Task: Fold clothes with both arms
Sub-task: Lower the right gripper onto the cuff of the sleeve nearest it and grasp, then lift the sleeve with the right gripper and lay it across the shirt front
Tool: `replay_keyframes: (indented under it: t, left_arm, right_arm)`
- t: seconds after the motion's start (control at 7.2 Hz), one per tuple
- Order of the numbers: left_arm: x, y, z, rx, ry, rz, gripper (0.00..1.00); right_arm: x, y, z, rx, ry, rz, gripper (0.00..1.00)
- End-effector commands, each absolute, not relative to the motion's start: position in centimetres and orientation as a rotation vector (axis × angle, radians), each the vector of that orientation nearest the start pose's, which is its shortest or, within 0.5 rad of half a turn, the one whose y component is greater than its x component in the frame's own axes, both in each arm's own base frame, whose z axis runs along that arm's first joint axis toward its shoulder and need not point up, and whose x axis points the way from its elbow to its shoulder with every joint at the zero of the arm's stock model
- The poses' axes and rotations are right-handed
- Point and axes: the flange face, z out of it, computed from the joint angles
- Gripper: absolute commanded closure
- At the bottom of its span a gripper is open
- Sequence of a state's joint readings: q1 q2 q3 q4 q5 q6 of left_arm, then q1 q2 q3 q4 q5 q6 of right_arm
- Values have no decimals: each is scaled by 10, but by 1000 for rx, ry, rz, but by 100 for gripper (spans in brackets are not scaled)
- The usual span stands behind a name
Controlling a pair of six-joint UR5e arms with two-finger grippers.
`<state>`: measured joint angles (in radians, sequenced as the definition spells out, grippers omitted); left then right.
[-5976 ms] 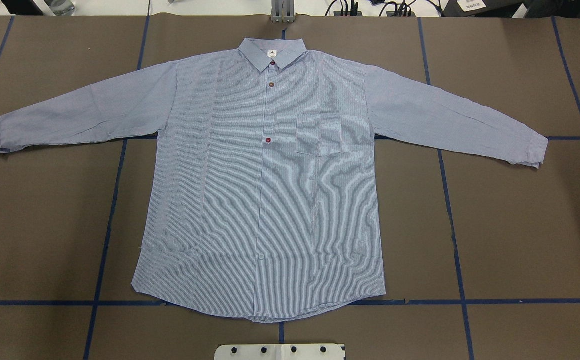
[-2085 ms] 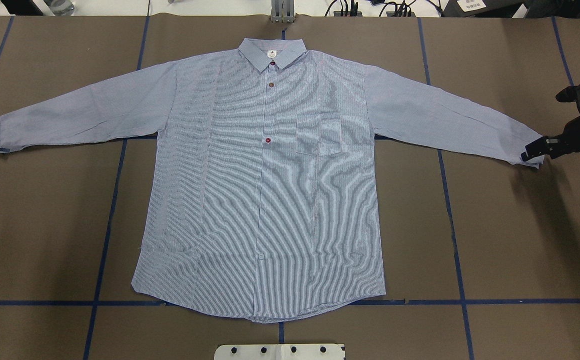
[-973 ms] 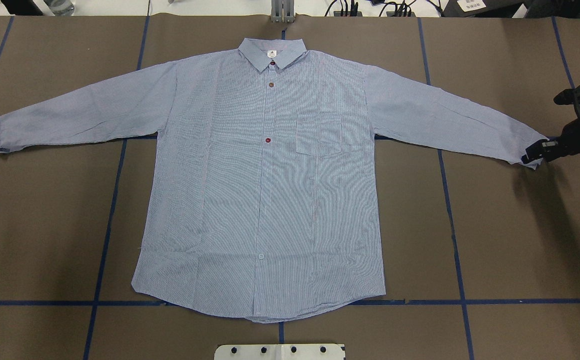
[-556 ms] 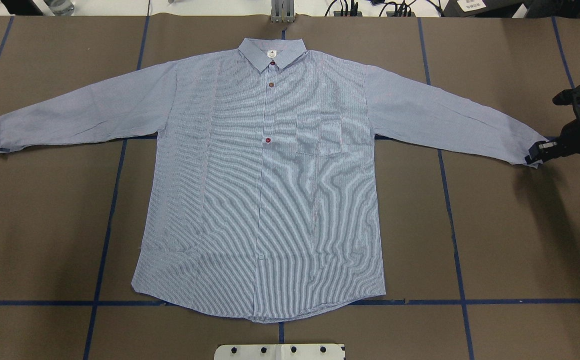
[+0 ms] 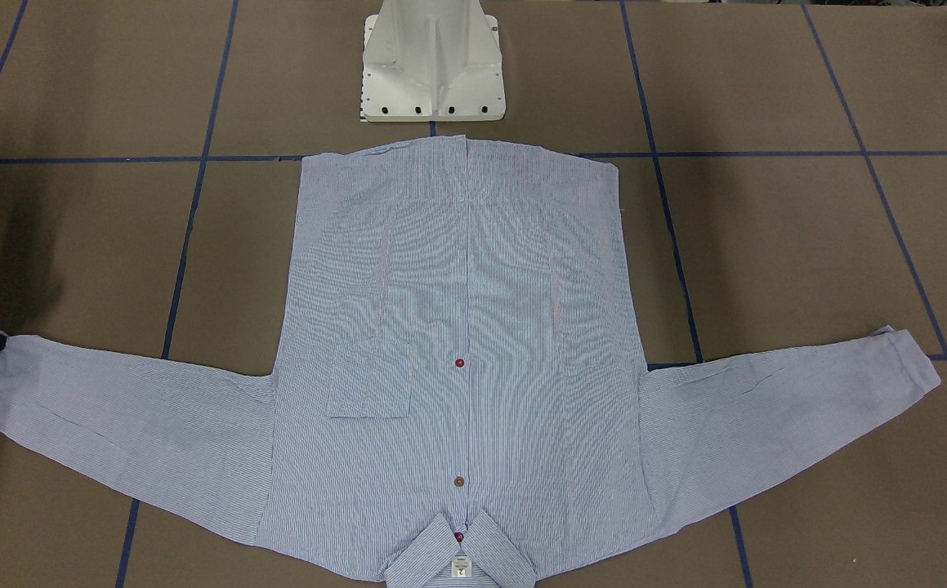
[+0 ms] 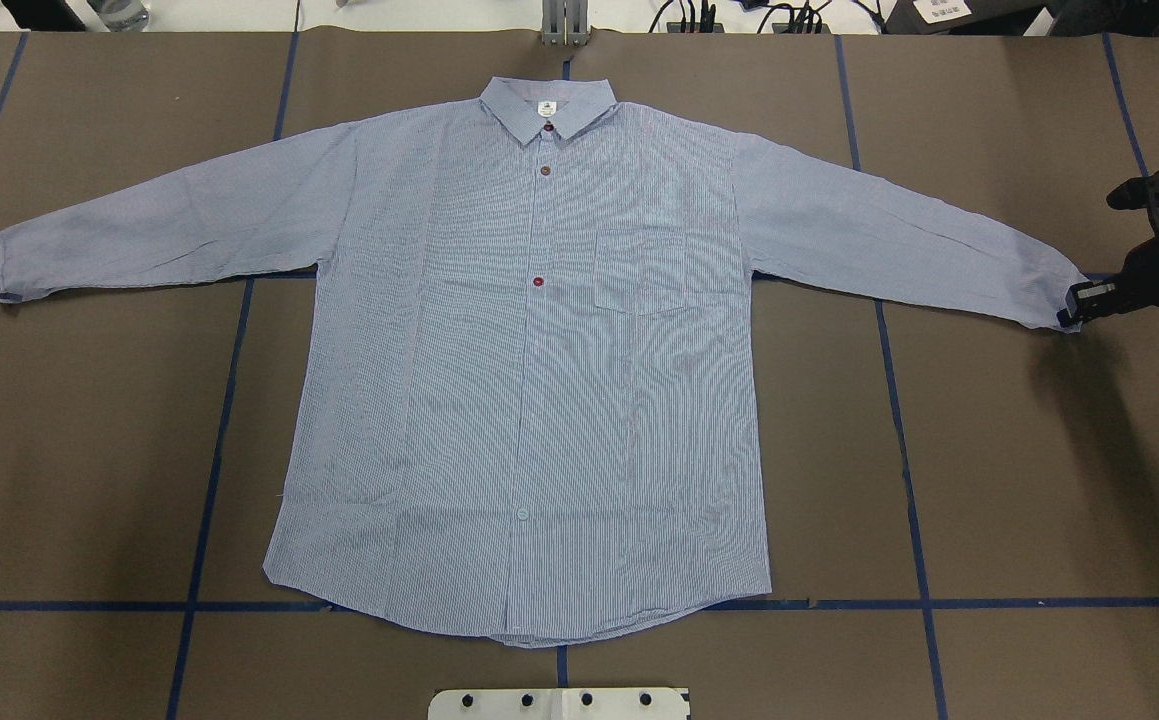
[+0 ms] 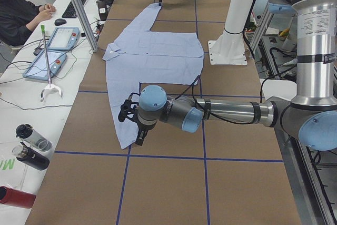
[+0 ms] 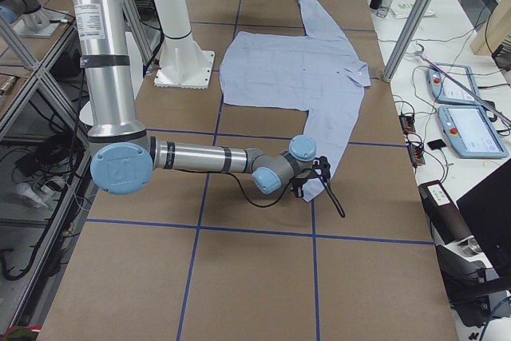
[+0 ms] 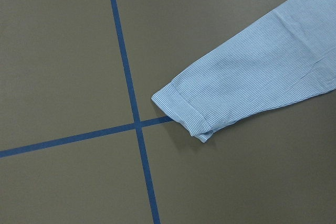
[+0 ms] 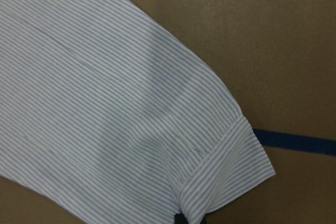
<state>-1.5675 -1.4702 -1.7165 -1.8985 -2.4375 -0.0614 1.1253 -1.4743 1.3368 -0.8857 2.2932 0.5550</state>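
- While the shirt (image 6: 539, 380) lies flat and face up on the table (image 6: 1019, 480), buttoned, with its collar (image 6: 547, 105) away from the robot and both sleeves spread wide, no part of it is folded yet.
- It looks like thin woven cloth: light, limp, with no stiffness of its own. It should sag from any single pinch and drag on the brown cover, so a pull at one end would likely shift the whole garment.
- The cuffs are doubled and firmer. I judge them the best holds for bringing the sleeves in over the body, with hem and shoulders for the later folds.
- The right gripper (image 6: 1074, 305) is at the outer corner of the right cuff (image 10: 231, 171). Its jaws look drawn together on the fabric, and one dark fingertip (image 10: 181, 219) just shows at the cuff's edge in the wrist view.
- The left gripper (image 7: 139, 136) shows only in the side view, near the left cuff (image 9: 184, 108); I cannot tell whether its jaws are apart or together. Its wrist view shows that cuff lying below with no fingers in frame, so it seems not yet in contact.
- The right pinch is tiny in the overhead view and cut off at the edge of the front view. How many layers are caught cannot be made out.
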Motion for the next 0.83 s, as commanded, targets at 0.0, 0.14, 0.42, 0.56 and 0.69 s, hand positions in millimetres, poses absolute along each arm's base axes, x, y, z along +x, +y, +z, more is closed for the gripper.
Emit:
replay_keyframes:
  t: [0.0, 0.14, 0.42, 0.56, 0.69]
  left_arm:
    - [-56, -465, 591, 322, 867, 108, 1]
    - [-56, -466, 591, 322, 867, 108, 1]
    - [-57, -465, 589, 326, 866, 108, 1]
    - [-57, -465, 588, 327, 866, 109, 1]
    - [-57, -465, 587, 330, 866, 108, 1]
  right_arm:
    - [-159, -527, 612, 192, -904, -99, 100]
    - [-156, -528, 576, 235, -951, -123, 100]
    - [-168, -554, 483, 379, -1012, -181, 100]
    - [-199, -574, 430, 399, -1053, -197, 100]
    - [-227, -589, 380, 408, -1093, -211, 100]
